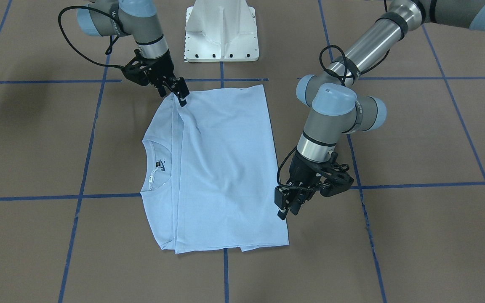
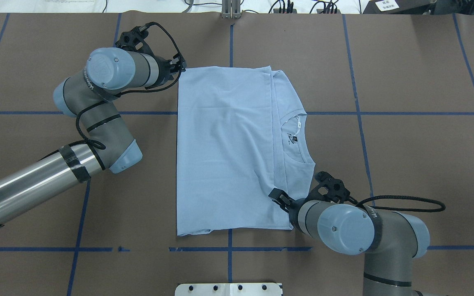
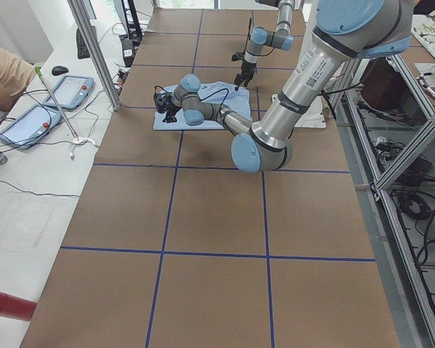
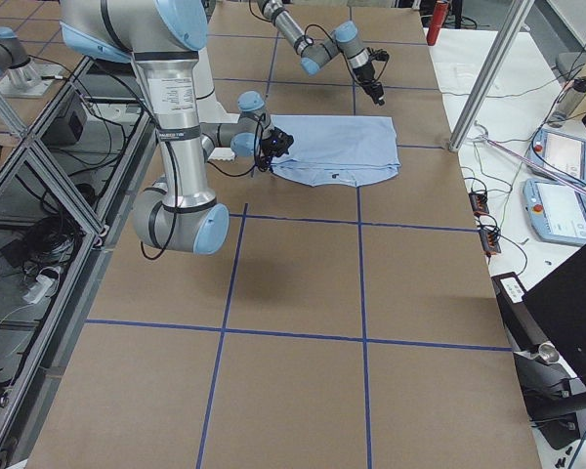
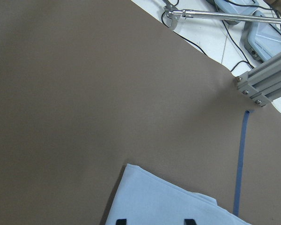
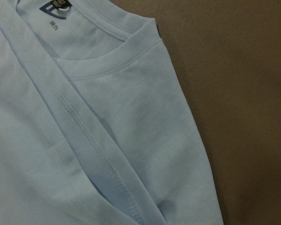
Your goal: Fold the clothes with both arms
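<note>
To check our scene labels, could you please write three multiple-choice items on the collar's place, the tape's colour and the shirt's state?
1. The collar of the light blue short-sleeved T-shirt lies: A) toward the robot's right; B) toward the robot's left; C) hidden under a fold.
2. The tape lines on the brown table are: A) red; B) blue; C) white.
3. The T-shirt is: A) held in the air; B) crumpled in a heap; C) lying flat, folded over.

Answers:
1 A: the overhead view shows the collar on its right side, near the black two-finger right gripper.
2 B: blue lines cross the table.
3 C: it rests flat with one layer folded over and the dark neck label showing.
</note>
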Tool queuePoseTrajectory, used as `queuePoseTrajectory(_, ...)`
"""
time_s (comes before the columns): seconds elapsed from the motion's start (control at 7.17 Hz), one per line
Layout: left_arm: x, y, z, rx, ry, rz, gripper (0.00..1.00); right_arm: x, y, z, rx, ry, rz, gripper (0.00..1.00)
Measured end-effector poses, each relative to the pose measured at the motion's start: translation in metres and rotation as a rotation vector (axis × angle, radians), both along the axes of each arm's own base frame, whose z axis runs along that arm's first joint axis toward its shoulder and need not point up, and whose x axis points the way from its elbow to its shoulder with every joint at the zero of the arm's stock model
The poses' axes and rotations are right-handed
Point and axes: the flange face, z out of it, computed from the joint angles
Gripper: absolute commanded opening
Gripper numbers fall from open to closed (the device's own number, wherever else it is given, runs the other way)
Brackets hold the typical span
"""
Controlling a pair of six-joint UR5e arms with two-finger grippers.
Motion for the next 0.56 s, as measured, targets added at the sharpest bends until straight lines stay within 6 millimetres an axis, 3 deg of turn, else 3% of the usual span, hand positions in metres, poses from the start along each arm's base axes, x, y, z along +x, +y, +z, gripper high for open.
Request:
queuePoseTrajectory(0.28, -0.0001, 0.0002, 0.0001, 0.0, 0.0, 0.0, 0.5, -0.0033, 0.0027, 0.0035, -0.005, 0.011, -0.004, 0.87)
queuePoseTrajectory(0.42, -0.0001, 0.0002, 0.0, 0.0, 0.0, 0.0, 0.5, -0.0041, 0.004, 0.0045, -0.008, 0.019, -0.006, 0.4)
queuePoseTrajectory(0.56, -0.0002, 0.0002, 0.0, 0.0, 0.0, 0.0, 0.51, -0.0041, 0.0046, 0.0043, -0.015, 0.024, -0.004, 0.11)
